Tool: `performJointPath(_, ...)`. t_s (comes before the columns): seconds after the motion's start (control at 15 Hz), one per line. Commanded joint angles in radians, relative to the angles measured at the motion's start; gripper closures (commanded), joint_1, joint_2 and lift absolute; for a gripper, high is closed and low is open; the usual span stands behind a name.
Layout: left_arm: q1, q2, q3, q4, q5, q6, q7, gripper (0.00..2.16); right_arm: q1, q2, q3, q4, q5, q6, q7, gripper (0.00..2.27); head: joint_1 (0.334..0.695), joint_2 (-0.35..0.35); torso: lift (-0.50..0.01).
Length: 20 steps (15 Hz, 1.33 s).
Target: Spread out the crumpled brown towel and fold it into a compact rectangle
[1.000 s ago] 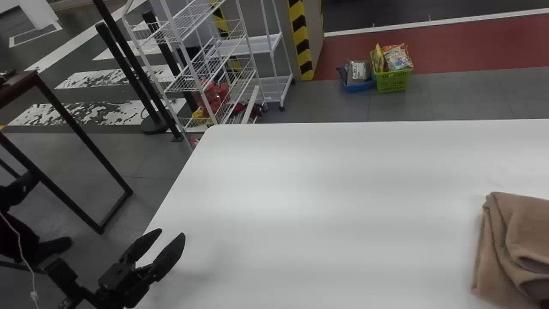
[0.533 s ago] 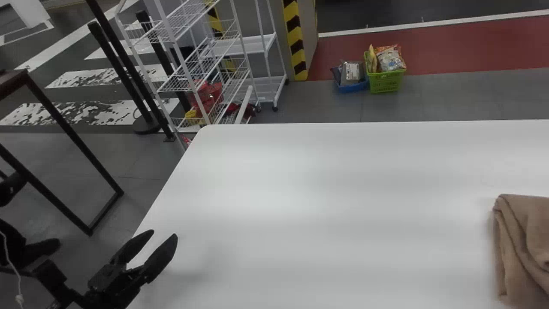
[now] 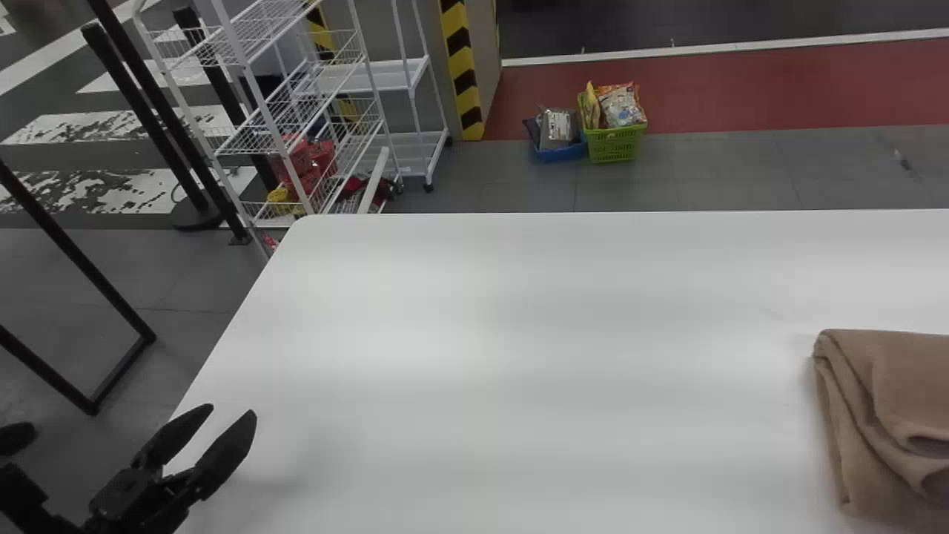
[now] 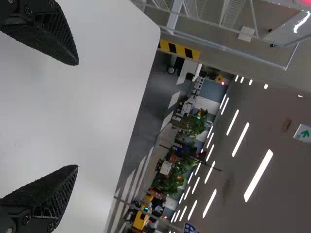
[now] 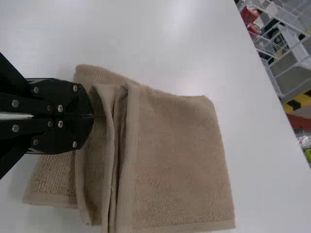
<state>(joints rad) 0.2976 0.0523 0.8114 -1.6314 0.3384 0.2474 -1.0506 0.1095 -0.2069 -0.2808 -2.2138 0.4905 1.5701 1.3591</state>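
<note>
We see the head view turn to the robot's right, while the brown towel [image 3: 890, 393] slides a little farther from the left edge of the white table [image 3: 519, 334]. It lies inside the far edge, folded in uneven layers, so we judge that the rectangle needs mostly squaring now. The right gripper [image 5: 92, 116] has its fingers closed together at these layers; whether cloth is caught between them, we cannot tell. The left gripper [image 3: 234, 409] is parked near the left edge, wide apart and empty
</note>
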Motion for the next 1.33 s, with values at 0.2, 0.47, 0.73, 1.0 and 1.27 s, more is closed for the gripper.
performJointPath(0.2,0.003,-0.003,0.003,-0.010,0.001,0.000,-0.003,0.05,0.021,-0.016,0.045,-0.101,0.220,-0.494,0.008,0.14,0.695,0.234,-0.127)
performJointPath(0.47,0.003,-0.003,0.008,-0.013,0.004,0.000,-0.014,0.05,0.035,-0.063,0.115,-0.053,0.358,-0.761,0.008,0.14,0.695,0.207,-0.127)
performJointPath(0.73,0.008,-0.003,0.009,-0.013,0.007,0.000,-0.014,0.05,0.098,-0.101,0.184,-0.055,0.502,-0.942,0.008,0.15,0.695,0.215,-0.127)
performJointPath(1.0,0.015,-0.006,0.015,-0.016,0.007,0.000,-0.009,0.05,0.139,-0.207,0.196,-0.055,0.533,-1.034,0.008,0.15,0.695,0.218,-0.127)
performJointPath(1.27,0.018,-0.022,0.012,-0.018,0.007,-0.003,-0.011,0.05,0.125,-0.246,0.218,0.014,0.539,-1.092,0.008,0.19,0.695,0.202,-0.127)
